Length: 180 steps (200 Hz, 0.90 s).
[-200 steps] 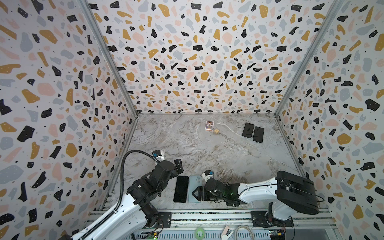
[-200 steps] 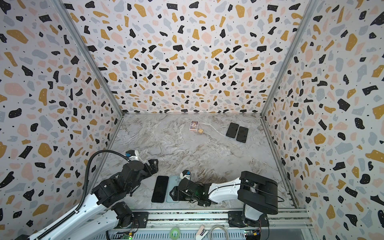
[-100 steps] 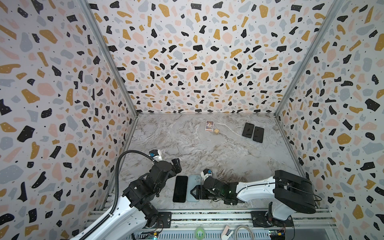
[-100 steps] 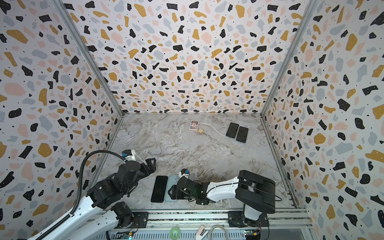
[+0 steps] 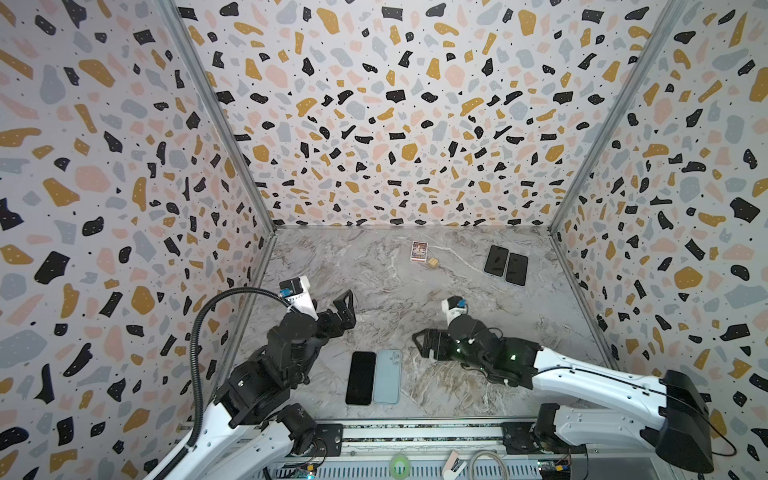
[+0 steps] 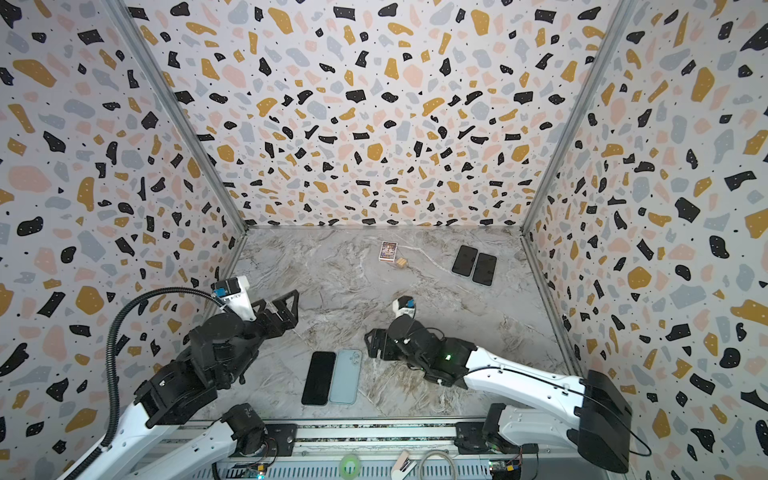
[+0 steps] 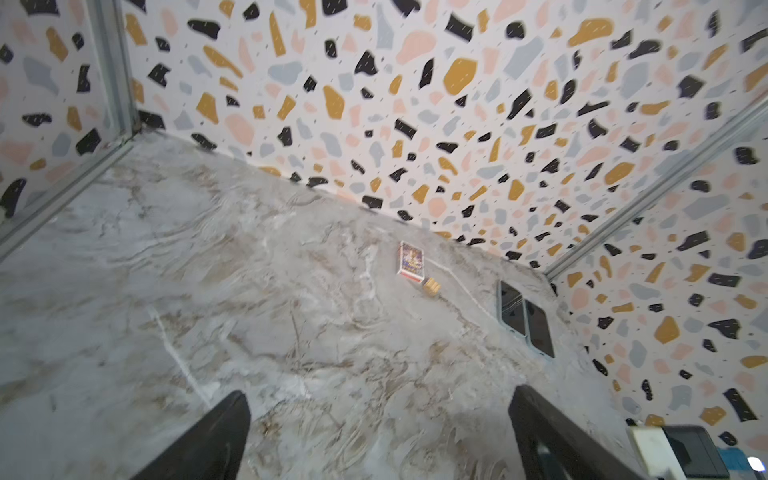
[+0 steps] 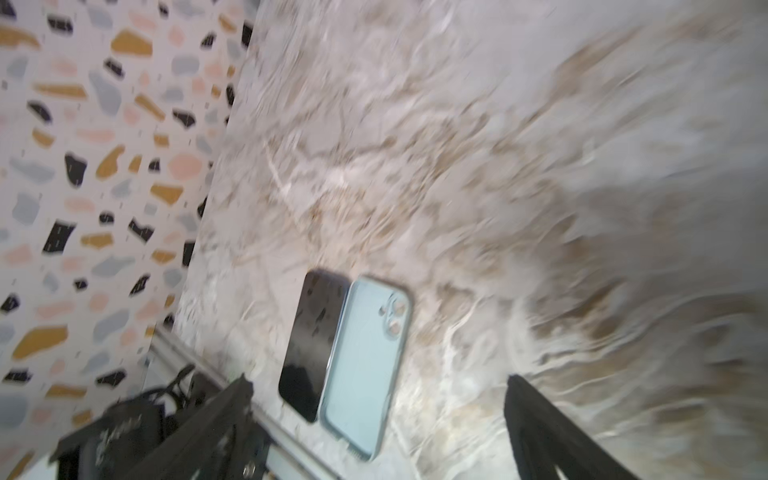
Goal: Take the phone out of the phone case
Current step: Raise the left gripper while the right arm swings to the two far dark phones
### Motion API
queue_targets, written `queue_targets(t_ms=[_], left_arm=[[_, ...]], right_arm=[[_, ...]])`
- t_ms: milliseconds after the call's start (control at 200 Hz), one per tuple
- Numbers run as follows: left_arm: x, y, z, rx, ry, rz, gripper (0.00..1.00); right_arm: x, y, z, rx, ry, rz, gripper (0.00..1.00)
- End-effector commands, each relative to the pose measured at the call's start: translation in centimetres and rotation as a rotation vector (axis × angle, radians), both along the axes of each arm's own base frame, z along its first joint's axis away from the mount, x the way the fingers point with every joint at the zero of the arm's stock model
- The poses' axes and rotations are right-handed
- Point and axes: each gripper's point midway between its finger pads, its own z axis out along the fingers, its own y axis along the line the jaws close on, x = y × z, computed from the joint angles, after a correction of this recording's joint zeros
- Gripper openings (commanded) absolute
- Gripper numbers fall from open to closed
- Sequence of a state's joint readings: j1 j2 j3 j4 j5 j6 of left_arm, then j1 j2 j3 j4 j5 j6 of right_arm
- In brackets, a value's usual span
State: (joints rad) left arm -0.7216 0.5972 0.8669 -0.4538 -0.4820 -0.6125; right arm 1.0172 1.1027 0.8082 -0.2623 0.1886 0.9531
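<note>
Phone (image 5: 360,378): glossy black slab, rounded corners. Phone case (image 5: 387,376): matte pale blue, camera cut-outs at 12 o'clock end. Both flat, touching, phone at case's 9 o'clock, long axes 6–12 o'clock, near 6 o'clock edge of marbled grey-beige tabletop (image 5: 395,291). Terrazzo-print walls (image 5: 395,124). Left hand (image 5: 348,307) and right hand (image 5: 419,344) both wide, holding nothing.

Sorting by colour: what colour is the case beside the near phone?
Pale blue case, clearest in the right wrist view.

The black phone (image 8: 313,345) lies flat on the marble table (image 8: 498,166), touching the left side of the empty pale blue case (image 8: 365,365), close to the near rail (image 8: 291,444). The right gripper (image 8: 379,379) is spread wide and holds nothing.
</note>
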Motion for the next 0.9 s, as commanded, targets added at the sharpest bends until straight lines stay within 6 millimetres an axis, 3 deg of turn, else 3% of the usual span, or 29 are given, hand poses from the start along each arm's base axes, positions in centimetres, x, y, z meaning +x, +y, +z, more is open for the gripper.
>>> queue_targets(t_ms=[0, 120, 260, 395, 556, 656, 896], left_arm=[[0.6, -1.9, 5.2, 0.059, -0.166, -0.103, 1.0], [1.3, -4.2, 6.2, 0.109, -0.195, -0.19, 1.0], [1.7, -6.1, 5.8, 0.111, -0.213, -0.262, 0.99], [1.7, -6.5, 4.9, 0.112, -0.208, -0.279, 1.0], [1.5, -5.9, 3.9, 0.141, -0.185, -0.267, 1.0], [1.2, -5.4, 3.7, 0.159, -0.175, -0.26, 1.0], [0.2, -3.9, 3.8, 0.18, -0.162, -0.236, 1.0]], right_arm=[[2.0, -6.7, 0.6, -0.217, -0.024, -0.106, 0.97], [5.5, -11.2, 2.3, -0.301, -0.043, -0.228, 0.99], [9.9, -16.2, 3.2, -0.405, -0.038, -0.362, 0.99], [14.0, -20.1, 3.0, -0.484, -0.017, -0.443, 0.99], [18.0, -22.9, 2.5, -0.52, -0.027, -0.467, 0.98], [20.1, -24.7, 0.7, -0.528, 0.017, -0.468, 0.98], [22.9, -27.1, -4.2, -0.563, 0.102, -0.446, 0.97]])
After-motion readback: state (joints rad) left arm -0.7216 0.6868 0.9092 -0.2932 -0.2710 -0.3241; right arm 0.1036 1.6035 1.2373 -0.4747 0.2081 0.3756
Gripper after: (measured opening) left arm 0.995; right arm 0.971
